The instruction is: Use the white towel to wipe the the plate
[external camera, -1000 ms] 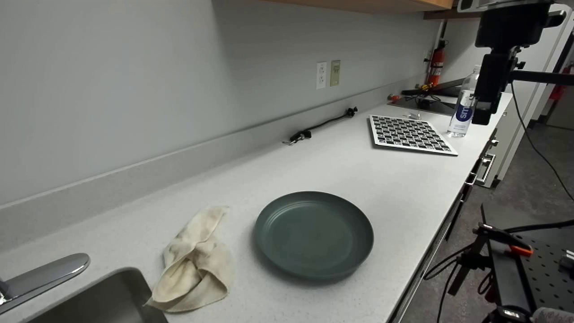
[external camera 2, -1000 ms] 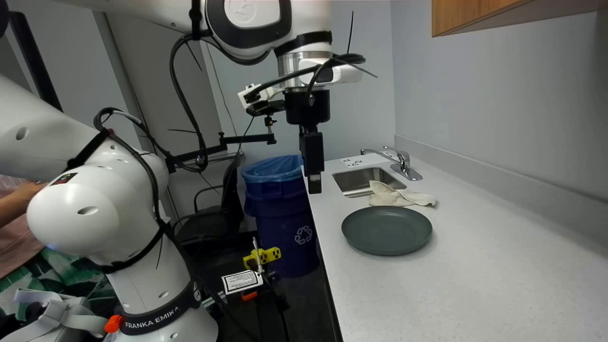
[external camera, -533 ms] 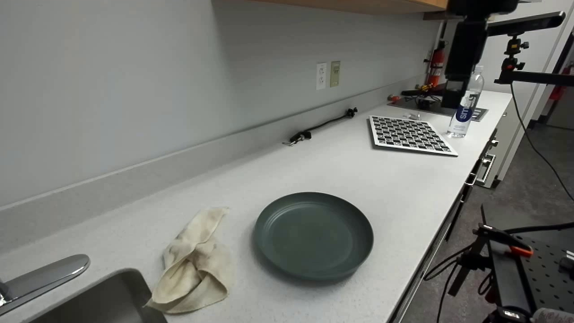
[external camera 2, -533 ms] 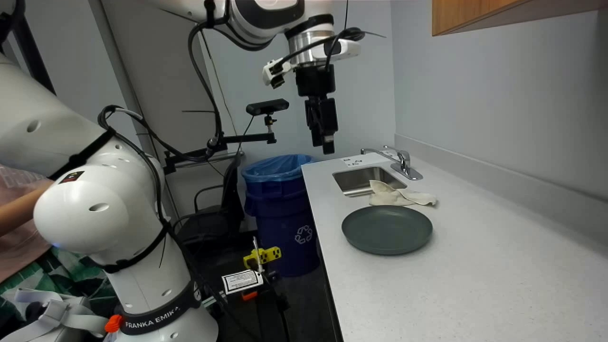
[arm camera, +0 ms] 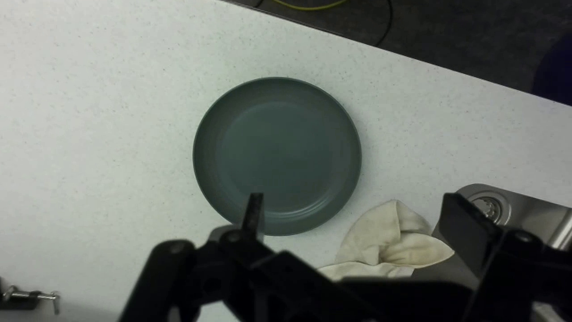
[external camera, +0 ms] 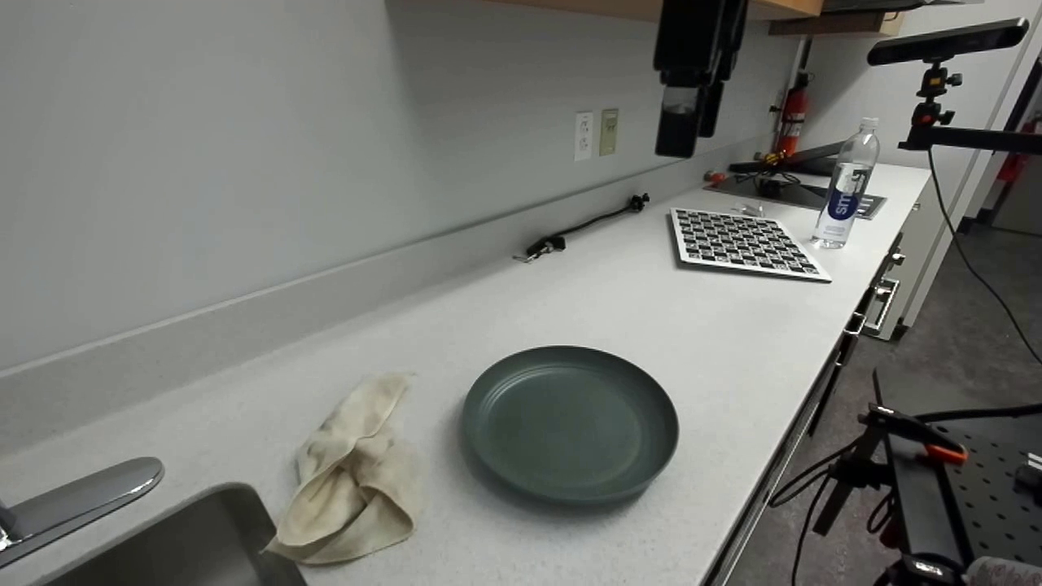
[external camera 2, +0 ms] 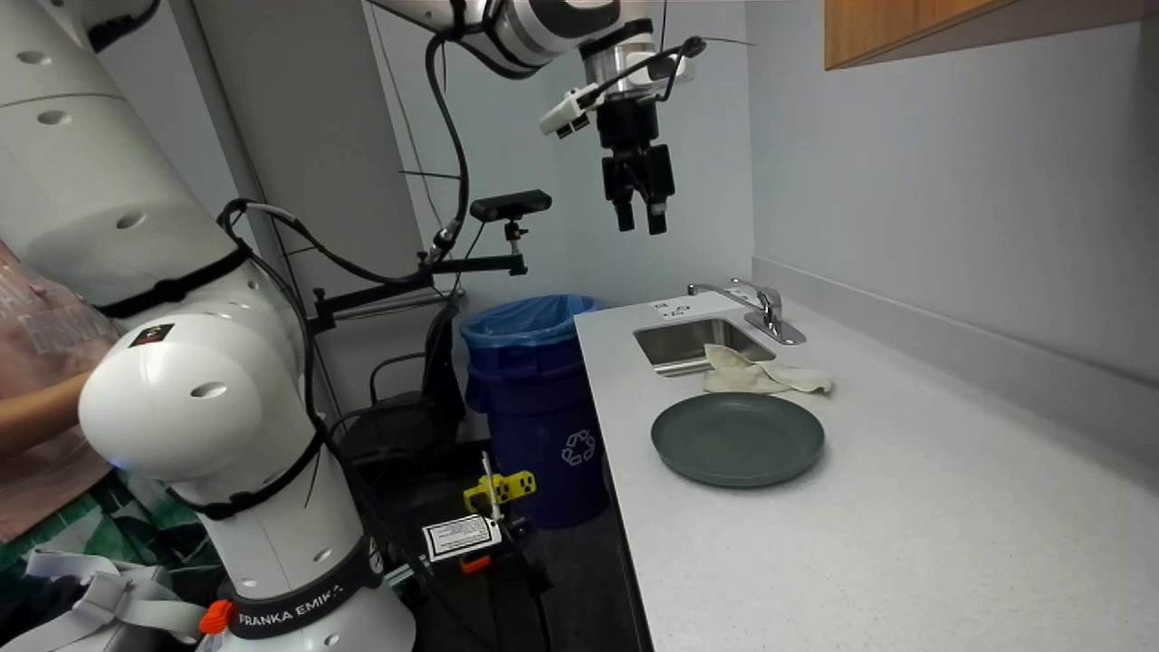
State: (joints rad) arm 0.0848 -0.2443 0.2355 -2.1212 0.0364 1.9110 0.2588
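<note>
Bin point(external camera 2: 534, 407) holds a blue liner point(external camera 2: 530, 321), white towel point(external camera: 350, 496) lies crumpled with a corner over the sink point(external camera: 220, 529) rim, plate point(external camera: 570, 423) beside it nearer counter's point(external camera: 651, 309) front edge, gripper point(external camera 2: 641, 226), jaws spread, higher and farther in than a second ago.

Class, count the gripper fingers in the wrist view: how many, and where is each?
2: one finger in front of the plate, the second finger in front of the sink, with the white towel showing between them.
</note>
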